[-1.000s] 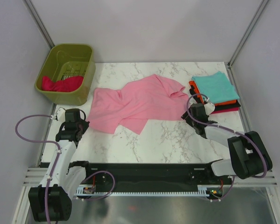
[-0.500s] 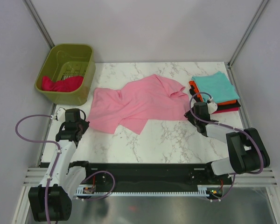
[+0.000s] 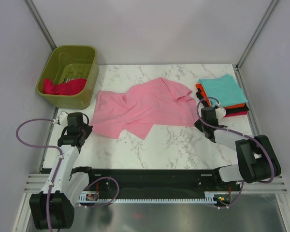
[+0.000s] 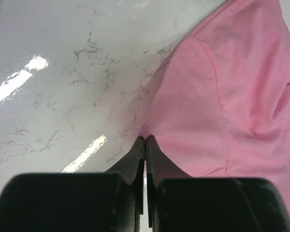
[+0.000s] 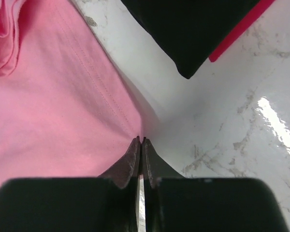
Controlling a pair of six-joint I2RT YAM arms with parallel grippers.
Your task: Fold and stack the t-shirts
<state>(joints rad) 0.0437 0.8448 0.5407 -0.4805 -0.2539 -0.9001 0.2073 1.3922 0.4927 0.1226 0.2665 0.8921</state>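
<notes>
Across the middle of the marble tabletop, a pink t-shirt lies rumpled. At middle right, your right gripper has its jaws pinched shut on the shirt's edge. At lower left, your left gripper has its jaws closed, tips at the hem; whether cloth is caught is unclear. Folded t-shirts sit stacked at upper right, teal on top. A red t-shirt lies in the green basket.

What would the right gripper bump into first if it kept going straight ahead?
The light pink cloth t-shirt: the right gripper is shut right on its hem. Past that lies white marble tabletop, then probably the folded black cloth shirt, though depth is unclear.
</notes>
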